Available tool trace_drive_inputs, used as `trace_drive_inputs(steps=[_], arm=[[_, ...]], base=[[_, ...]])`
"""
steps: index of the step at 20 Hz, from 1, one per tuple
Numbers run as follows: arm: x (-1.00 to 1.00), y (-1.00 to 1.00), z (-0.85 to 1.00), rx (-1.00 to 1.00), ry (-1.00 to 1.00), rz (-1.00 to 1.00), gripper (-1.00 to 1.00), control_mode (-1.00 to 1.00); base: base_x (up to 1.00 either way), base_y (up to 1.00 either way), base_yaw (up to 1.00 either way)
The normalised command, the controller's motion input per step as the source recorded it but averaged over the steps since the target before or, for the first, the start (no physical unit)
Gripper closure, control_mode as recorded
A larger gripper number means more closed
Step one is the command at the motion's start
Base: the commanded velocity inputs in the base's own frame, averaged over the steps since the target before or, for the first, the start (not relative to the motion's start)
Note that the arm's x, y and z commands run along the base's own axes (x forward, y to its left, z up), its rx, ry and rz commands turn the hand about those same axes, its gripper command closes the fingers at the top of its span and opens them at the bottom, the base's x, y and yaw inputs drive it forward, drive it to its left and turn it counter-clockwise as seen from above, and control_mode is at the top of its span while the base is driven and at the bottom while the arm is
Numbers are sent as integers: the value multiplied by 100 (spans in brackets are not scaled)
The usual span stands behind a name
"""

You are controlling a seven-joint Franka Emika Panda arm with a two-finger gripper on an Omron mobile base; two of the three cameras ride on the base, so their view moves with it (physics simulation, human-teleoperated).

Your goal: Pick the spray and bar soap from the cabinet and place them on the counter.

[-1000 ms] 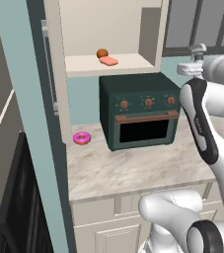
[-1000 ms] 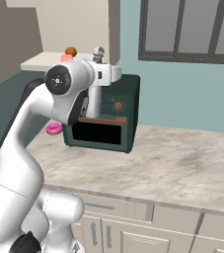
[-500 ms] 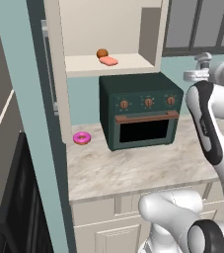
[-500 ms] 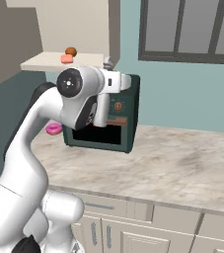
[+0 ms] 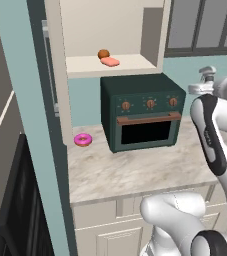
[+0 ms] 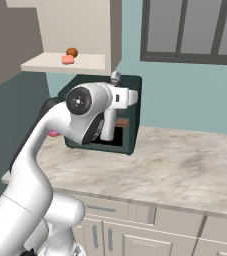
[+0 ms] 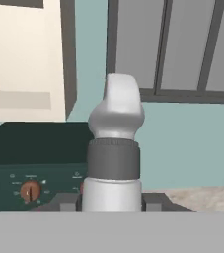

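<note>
The gripper [image 7: 111,202], clamped on the spray [image 7: 114,143], has swung right.

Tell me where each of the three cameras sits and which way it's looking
Left base view: behind the arm's left, facing the oven and open cabinet; arm at right.
Right base view: behind its right, facing the counter; arm at left.
Hand view: on the hand, looking along the claw, shut on the spray.
Both base views share oven, bar soap and counter.
</note>
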Motion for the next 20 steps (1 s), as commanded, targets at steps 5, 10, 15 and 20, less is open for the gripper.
trace_drive_inputs(steps=[5, 10, 15, 20], arm=[[0, -24, -41, -1, -3, -1, 100, -100], [0, -24, -25, -1, -5, 0, 100, -100], [0, -37, -17, -2, -8, 0, 100, -100], [0, -34, -13, -1, -2, 0, 100, -100]], base=[[0, 0, 0], [0, 0, 0], [0, 0, 0], [0, 0, 0]])
